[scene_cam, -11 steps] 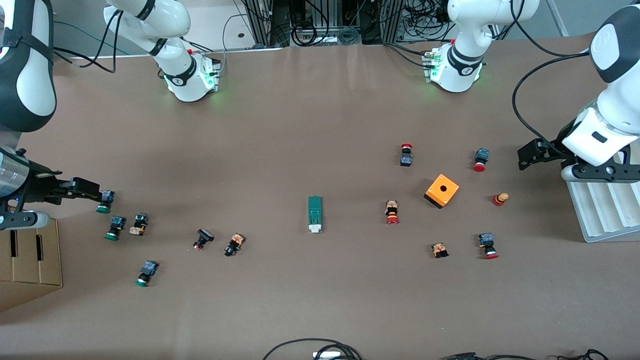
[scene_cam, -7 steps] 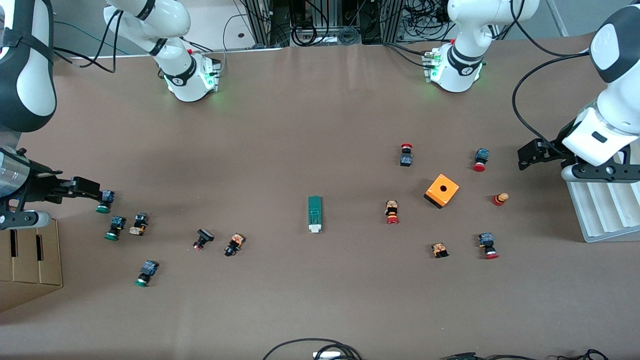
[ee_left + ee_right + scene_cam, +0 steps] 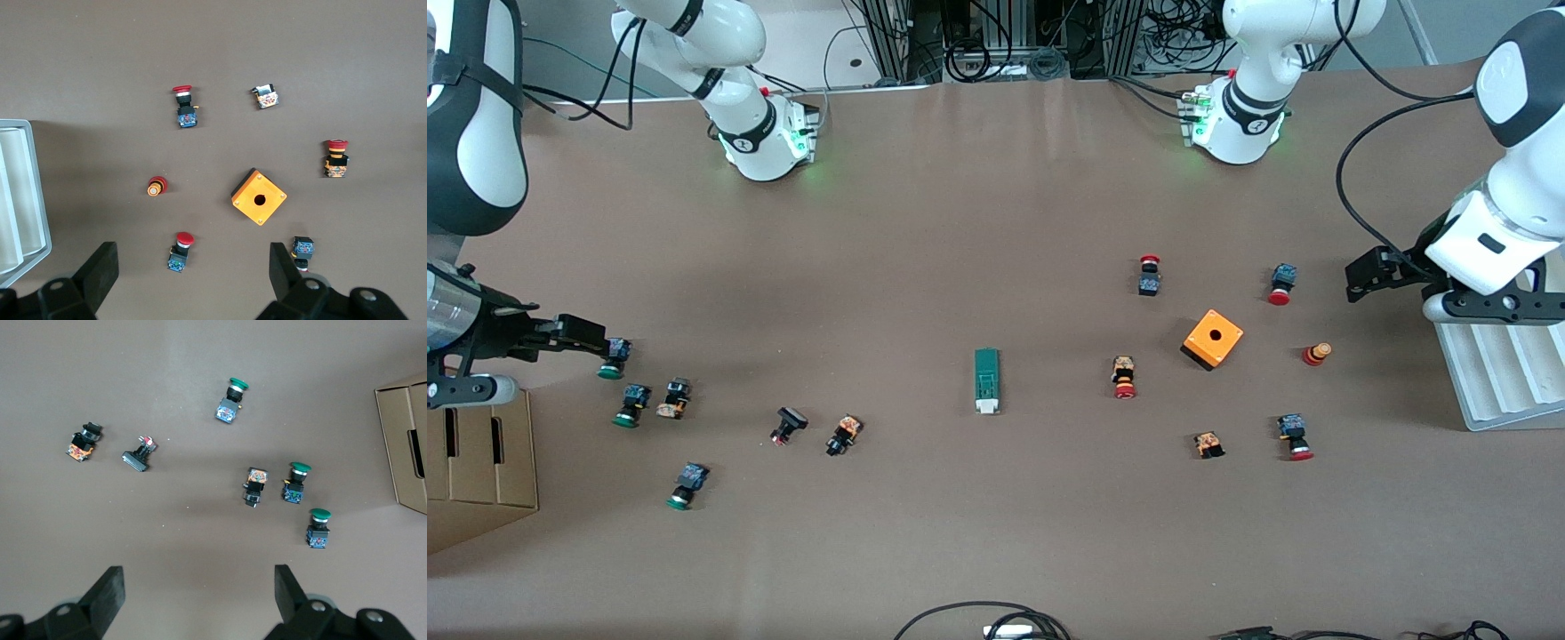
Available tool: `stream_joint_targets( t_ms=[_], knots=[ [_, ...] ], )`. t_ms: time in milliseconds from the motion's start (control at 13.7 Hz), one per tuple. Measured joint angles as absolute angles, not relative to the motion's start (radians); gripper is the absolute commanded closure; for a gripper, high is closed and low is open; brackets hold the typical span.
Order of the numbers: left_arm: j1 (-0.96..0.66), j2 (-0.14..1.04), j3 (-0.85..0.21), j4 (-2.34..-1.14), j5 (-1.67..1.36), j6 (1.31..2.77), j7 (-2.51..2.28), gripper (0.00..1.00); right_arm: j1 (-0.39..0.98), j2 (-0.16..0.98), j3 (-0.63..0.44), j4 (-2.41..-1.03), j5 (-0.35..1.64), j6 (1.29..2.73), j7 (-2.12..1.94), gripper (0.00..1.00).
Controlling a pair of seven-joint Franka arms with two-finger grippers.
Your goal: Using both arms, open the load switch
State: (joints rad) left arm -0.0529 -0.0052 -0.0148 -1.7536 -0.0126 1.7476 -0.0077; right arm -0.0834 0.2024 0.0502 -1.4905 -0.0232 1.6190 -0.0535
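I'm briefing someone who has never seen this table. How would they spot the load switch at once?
Start at the orange box with a hole toward the left arm's end of the brown table. From it, go toward the right arm's end, past a red-capped push-button, to the table's middle. The load switch lies alone there: a narrow green block with a white end, longer than any button.

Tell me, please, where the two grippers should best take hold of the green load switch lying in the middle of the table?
Probably from above, across its narrow width: one gripper on the green body, the other on the white end piece. The load switch lies flat and alone, its white end toward the front camera, long sides free. Both grippers, left and right, are open.
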Motion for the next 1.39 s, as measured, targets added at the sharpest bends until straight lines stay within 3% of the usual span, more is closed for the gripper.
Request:
stream_joint_targets(
  t_ms=[438,1021,1385],
  knots=[
    [-0.059,0.018,-0.146,-1.718,-0.017,1.759,-0.138,0.00,-0.082,0.219,0.054,-1.496,-0.023,1.617,-0.052,0.00],
    [-0.092,0.075,-0.425,-1.708,0.085,1.915,-0.626,0.00,-0.026,0.257,0.058,-1.496,-0.068,1.635,-0.065,0.00],
    [-0.285,0.165,-0.445,-1.715,0.282,2.037,-0.985,0.00,-0.014,0.287,0.059,-1.496,-0.068,1.675,-0.093,0.00]
  ],
)
